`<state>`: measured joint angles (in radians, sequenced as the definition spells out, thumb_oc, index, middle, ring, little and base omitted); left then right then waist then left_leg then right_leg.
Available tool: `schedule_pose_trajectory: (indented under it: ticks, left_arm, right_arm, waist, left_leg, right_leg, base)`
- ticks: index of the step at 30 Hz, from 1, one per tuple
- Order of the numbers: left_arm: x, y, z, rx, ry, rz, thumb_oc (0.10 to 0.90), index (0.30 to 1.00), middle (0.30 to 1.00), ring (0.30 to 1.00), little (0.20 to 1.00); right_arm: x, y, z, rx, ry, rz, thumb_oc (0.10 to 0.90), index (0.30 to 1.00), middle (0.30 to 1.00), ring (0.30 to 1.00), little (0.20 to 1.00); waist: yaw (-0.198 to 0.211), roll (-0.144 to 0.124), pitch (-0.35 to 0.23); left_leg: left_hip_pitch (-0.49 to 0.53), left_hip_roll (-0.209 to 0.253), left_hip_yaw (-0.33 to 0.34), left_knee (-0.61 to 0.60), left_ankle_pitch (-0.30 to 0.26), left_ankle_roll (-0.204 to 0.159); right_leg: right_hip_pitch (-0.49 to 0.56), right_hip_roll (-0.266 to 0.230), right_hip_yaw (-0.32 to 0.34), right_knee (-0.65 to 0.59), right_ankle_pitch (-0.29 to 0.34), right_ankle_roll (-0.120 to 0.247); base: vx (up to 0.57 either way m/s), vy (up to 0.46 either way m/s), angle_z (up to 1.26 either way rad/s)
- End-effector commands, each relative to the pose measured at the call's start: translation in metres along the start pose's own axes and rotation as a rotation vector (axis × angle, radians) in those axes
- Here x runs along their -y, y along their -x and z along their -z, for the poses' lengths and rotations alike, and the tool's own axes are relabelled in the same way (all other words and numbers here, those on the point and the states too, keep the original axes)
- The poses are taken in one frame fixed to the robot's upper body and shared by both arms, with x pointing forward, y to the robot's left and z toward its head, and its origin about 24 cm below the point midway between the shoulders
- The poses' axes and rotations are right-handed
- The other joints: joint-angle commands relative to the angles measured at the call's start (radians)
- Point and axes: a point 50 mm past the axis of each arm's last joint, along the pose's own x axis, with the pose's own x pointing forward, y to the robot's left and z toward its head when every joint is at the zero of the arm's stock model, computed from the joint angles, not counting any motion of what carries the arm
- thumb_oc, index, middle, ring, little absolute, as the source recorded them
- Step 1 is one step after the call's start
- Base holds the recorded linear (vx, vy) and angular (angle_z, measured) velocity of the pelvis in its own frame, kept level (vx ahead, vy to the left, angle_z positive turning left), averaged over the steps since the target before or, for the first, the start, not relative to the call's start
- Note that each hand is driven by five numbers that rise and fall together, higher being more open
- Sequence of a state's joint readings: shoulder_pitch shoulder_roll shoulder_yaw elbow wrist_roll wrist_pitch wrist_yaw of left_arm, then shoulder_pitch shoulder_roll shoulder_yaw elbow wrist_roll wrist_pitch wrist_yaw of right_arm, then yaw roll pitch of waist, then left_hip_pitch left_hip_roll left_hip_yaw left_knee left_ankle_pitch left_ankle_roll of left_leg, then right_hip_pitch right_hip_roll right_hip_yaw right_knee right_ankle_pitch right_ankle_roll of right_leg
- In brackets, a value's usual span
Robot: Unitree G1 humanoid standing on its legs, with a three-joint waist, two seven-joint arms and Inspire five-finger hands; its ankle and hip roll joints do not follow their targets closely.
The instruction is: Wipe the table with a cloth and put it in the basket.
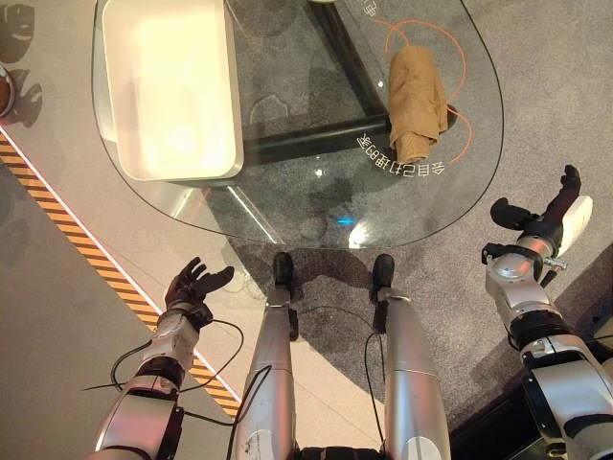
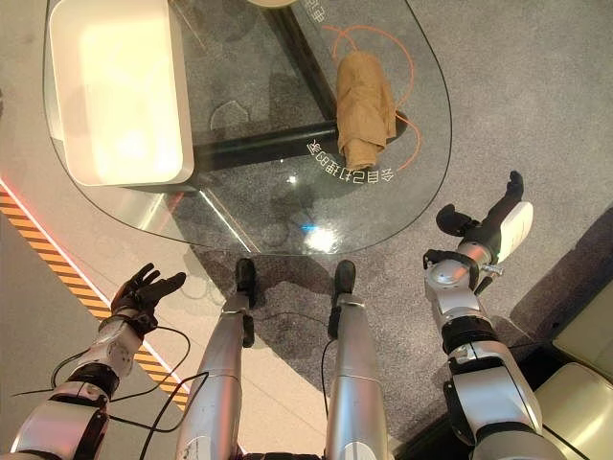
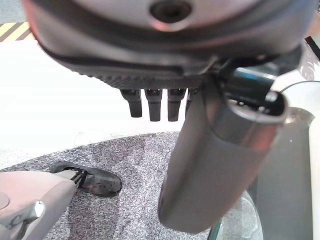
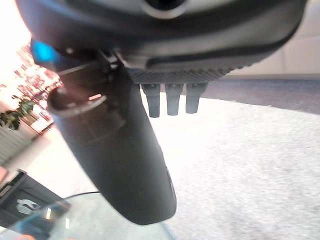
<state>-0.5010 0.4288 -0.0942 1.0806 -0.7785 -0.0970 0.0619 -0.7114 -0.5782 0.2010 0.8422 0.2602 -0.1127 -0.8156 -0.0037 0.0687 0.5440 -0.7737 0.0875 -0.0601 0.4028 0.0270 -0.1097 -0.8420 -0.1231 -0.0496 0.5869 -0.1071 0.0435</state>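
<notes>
A crumpled tan cloth [image 1: 417, 103] lies on the right part of the round glass table [image 1: 287, 196], inside an orange ring marking. A white rectangular basket [image 1: 172, 86] stands on the table's left part. My left hand [image 1: 192, 287] hangs open below the table's near-left edge, over the floor, holding nothing. My right hand [image 1: 546, 216] is open too, off the table's right edge, well below and to the right of the cloth. In the wrist views the left hand's fingers [image 3: 152, 104] and the right hand's fingers [image 4: 172, 102] are straight, with nothing in them.
A yellow-and-black striped line [image 1: 86, 249] runs across the floor at the left. Grey carpet [image 1: 536, 86] lies under and right of the table. The table's dark frame [image 1: 306, 139] shows through the glass.
</notes>
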Motion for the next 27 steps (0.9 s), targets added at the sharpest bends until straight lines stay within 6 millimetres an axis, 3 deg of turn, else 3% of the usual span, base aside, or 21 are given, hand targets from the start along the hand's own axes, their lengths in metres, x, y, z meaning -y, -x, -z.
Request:
schedule_pose_trajectory:
  ticks: [1,6,7,9,16,27]
  left_arm:
    - [-0.040,0.006,0.001,0.019,0.018,-0.127,0.800,0.900,0.900,0.900,0.900]
    - [-0.040,0.007,0.005,0.016,0.019,-0.123,0.800,0.900,0.900,0.900,0.900]
    - [-0.038,0.007,0.005,0.014,0.019,-0.120,0.800,0.900,0.900,0.900,0.900]
    - [-0.038,0.007,0.005,0.014,0.020,-0.120,0.800,0.900,0.900,0.900,0.900]
    - [-0.029,0.006,0.009,0.010,0.018,-0.102,0.800,0.900,0.900,0.900,0.900]
    - [-0.020,0.005,0.011,0.002,0.011,-0.070,0.800,0.900,0.900,0.900,0.900]
  right_arm:
    - [0.014,-0.013,-0.047,0.216,-0.111,0.126,0.800,0.900,0.900,0.900,0.900]
    - [0.009,-0.012,-0.070,0.294,-0.157,0.111,0.800,0.900,0.900,0.900,0.900]
    - [0.006,-0.011,-0.085,0.344,-0.175,0.099,0.800,0.900,0.900,0.900,0.900]
    - [0.006,-0.011,-0.089,0.354,-0.178,0.097,0.800,0.900,0.900,0.900,0.900]
    - [-0.014,-0.001,-0.139,0.486,-0.192,-0.009,0.800,0.900,0.900,0.900,0.900]
    - [-0.040,0.011,-0.168,0.509,-0.125,-0.150,0.800,0.900,0.900,0.900,0.900]
  waist:
    - [-0.005,-0.010,-0.024]
    - [-0.001,-0.008,-0.024]
    - [0.002,-0.006,-0.024]
    - [0.003,-0.006,-0.024]
    - [0.018,0.002,-0.024]
    - [0.044,0.015,-0.024]
  left_leg:
    - [0.008,-0.091,0.073,0.088,-0.102,0.090]
    - [0.016,-0.096,0.072,0.076,-0.097,0.091]
    - [0.016,-0.097,0.071,0.073,-0.095,0.092]
    - [0.016,-0.097,0.071,0.072,-0.094,0.092]
    - [0.020,-0.103,0.069,0.059,-0.086,0.091]
    - [0.024,-0.110,0.066,0.044,-0.070,0.088]
  right_leg:
    - [0.049,0.073,-0.029,-0.050,-0.001,-0.034]
    - [0.055,0.075,-0.030,-0.057,0.000,-0.034]
    - [0.053,0.074,-0.031,-0.057,0.000,-0.034]
    - [0.053,0.074,-0.032,-0.057,0.000,-0.034]
    - [0.054,0.069,-0.038,-0.063,-0.002,-0.039]
    - [0.057,0.060,-0.048,-0.071,-0.002,-0.047]
  base:
    - [0.00,0.000,0.00]
    - [0.00,0.000,0.00]
    - [0.00,0.000,0.00]
    - [0.00,0.000,0.00]
    - [0.00,0.000,0.00]
    - [0.00,0.000,0.00]
